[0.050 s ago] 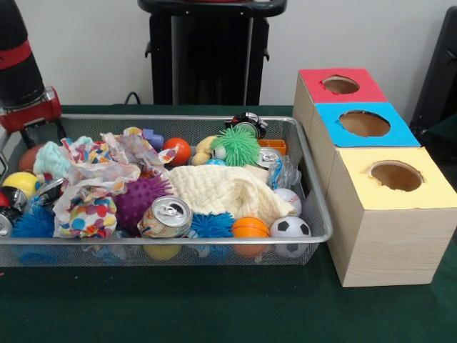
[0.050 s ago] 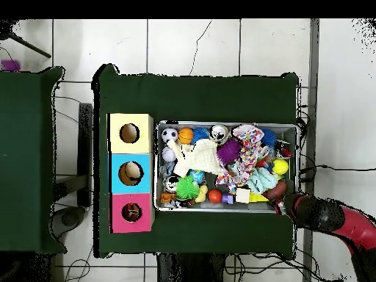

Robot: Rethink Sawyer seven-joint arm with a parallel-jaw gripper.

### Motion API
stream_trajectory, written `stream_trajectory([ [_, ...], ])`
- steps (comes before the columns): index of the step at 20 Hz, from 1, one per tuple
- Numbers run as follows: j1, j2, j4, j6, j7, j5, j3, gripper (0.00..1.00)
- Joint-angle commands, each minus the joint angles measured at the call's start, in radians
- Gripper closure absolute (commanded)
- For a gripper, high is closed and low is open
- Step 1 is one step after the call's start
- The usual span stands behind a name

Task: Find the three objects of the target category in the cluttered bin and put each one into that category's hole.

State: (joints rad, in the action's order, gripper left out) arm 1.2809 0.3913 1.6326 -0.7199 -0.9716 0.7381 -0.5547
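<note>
You've got the dark green table carrying everything. The silver wire-mesh bin sits under and beside the pincer, which hangs at the bin's end corner, farthest from the boxes; the red and black arm reaches in there. The pincer is released, though its tip is buried in the clutter.

At the bin's opposite end from the pincer stand three wooden boxes in a row: yellow-topped, blue-topped and red-topped, each with a round hole.

Well away from the pincer lies a cream knitted cloth. Closer, just beside it, a confetti-print crumpled cloth. Beyond that you see a purple spiky ball, a dented aluminium drink can, a green spiky ball, a small black-and-white football and a small orange basketball.
</note>
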Motion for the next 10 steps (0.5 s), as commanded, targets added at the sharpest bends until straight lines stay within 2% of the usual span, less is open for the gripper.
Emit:
stream_trajectory([
  [1,-0.017,-0.142,-0.079,0.052,0.125,0.092,0.014,0.00],
  [6,-0.039,-0.153,-0.131,0.027,0.164,0.091,-0.010,0.00],
  [10,-0.076,-0.109,-0.159,-0.012,0.197,0.087,-0.034,0.00],
])
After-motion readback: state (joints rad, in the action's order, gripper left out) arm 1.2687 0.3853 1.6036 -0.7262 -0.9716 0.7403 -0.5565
